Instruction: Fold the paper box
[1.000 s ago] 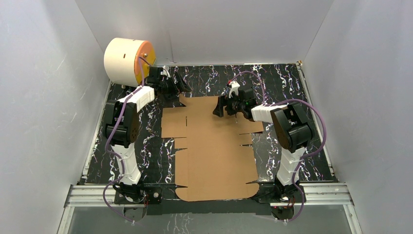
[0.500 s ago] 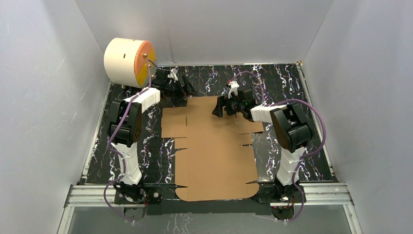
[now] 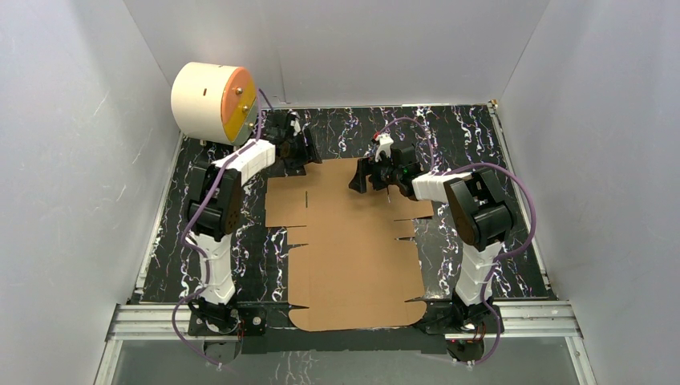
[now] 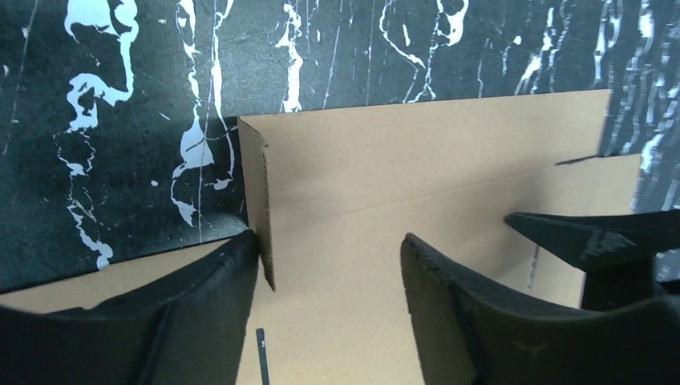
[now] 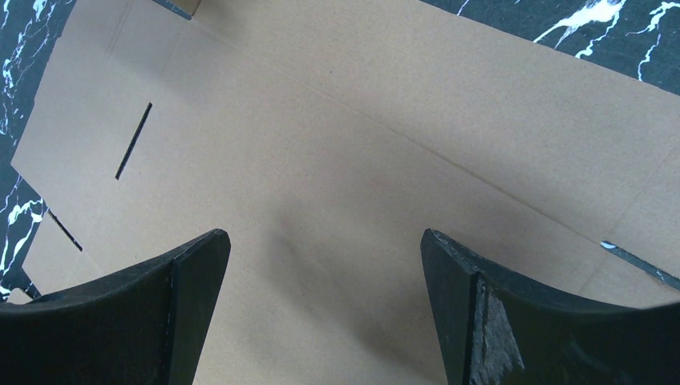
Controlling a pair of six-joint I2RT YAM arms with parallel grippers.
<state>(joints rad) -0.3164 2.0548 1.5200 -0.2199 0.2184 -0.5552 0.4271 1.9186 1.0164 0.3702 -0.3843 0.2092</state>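
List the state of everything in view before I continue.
paper box, mostly flat sheet, far-left corner flap folded up.
left claw, open, over the box's far-left corner.
right claw, open, over the box's far end, holding nothing.
cream cylinder, on its side, far left, apart from the box.

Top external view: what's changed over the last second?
The left tool swung rightward, away from the orange-faced cream cylinder, to the far left corner of the mostly flat brown corrugated cardboard sheet, open, nothing gripped. The right tool stayed open over the sheet, which did not move.
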